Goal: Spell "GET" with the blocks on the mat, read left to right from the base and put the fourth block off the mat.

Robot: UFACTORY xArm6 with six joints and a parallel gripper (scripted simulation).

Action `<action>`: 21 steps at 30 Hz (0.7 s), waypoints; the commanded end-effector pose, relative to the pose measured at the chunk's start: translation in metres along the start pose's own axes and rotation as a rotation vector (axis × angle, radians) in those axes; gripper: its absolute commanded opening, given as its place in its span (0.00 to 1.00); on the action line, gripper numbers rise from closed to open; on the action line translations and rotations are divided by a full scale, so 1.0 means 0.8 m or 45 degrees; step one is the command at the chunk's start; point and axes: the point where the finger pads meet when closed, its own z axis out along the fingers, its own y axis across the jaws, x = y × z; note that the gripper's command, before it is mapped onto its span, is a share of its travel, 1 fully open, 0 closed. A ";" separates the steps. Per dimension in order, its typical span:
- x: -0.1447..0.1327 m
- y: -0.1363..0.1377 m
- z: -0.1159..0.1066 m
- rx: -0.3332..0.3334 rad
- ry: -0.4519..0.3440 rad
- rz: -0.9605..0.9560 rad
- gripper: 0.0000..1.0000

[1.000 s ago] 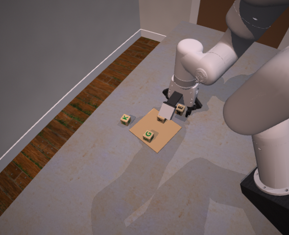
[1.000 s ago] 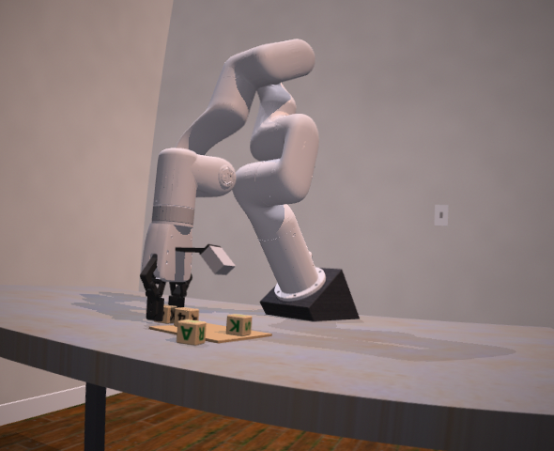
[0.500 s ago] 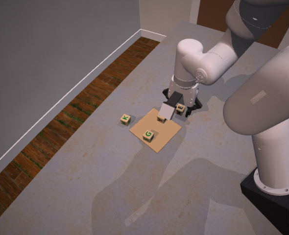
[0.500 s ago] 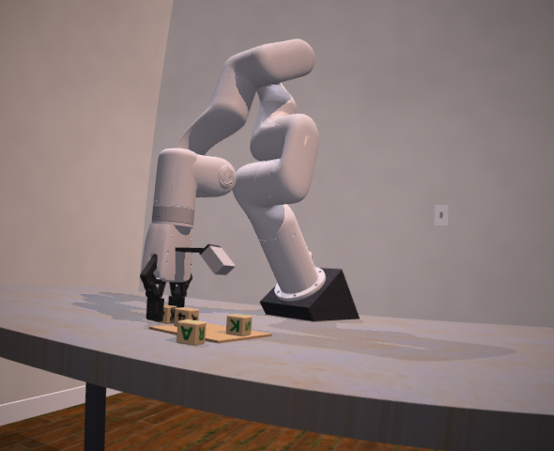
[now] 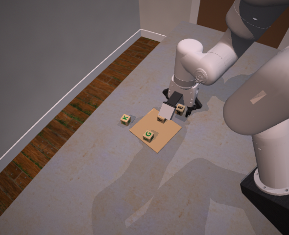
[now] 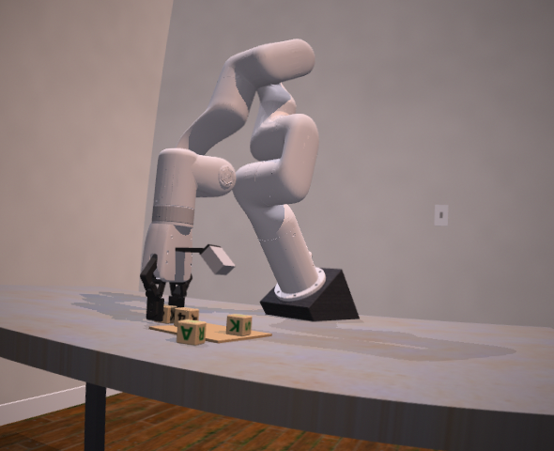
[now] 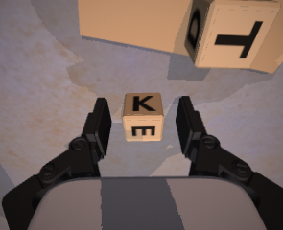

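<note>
The gripper (image 5: 179, 107) (image 6: 166, 307) (image 7: 143, 114) is open, its fingers low on both sides of the E block (image 5: 179, 110) (image 6: 168, 315) (image 7: 143, 128), with a gap at each side. That block stands on the table just off the mat (image 5: 166, 135) (image 6: 214, 334) (image 7: 127, 24), E on top. The T block (image 5: 161, 119) (image 6: 186, 316) (image 7: 237, 35) rests T up near the mat edge closest to the gripper; the wrist camera hides its top in the top view. The G block (image 5: 148, 135) (image 6: 238, 325) lies G up on the mat's other side, with bare mat between them.
The K block (image 5: 125, 119) (image 6: 192, 333) lies K up on the table, off the mat and beside its far corner. The wrist camera housing (image 5: 167, 110) (image 6: 218, 259) hangs over the T block's side of the mat. The table's long edge runs beyond the K block.
</note>
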 end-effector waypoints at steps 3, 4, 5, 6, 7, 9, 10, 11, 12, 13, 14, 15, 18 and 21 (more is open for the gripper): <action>0.000 0.001 -0.001 -0.003 -0.001 0.000 0.69; 0.000 0.001 -0.001 -0.003 -0.001 0.000 0.47; 0.000 0.001 -0.001 -0.003 -0.001 0.000 0.47; 0.000 0.001 -0.001 -0.003 -0.001 0.000 0.47; 0.000 0.001 -0.001 -0.003 -0.001 0.000 0.47; 0.000 0.001 -0.001 -0.003 -0.001 0.000 0.47; 0.000 0.001 -0.001 -0.003 -0.001 0.000 0.47; 0.000 0.001 -0.001 -0.003 -0.001 0.000 0.47; 0.000 0.001 -0.001 -0.003 -0.001 0.000 0.47; 0.000 0.001 -0.001 -0.003 -0.001 0.000 0.47; 0.000 0.001 -0.001 -0.003 -0.001 0.000 0.47; 0.000 0.001 -0.001 -0.003 -0.001 0.000 0.47; 0.000 0.001 -0.001 -0.003 -0.001 0.000 0.47; 0.000 0.001 -0.001 -0.003 -0.001 0.000 0.27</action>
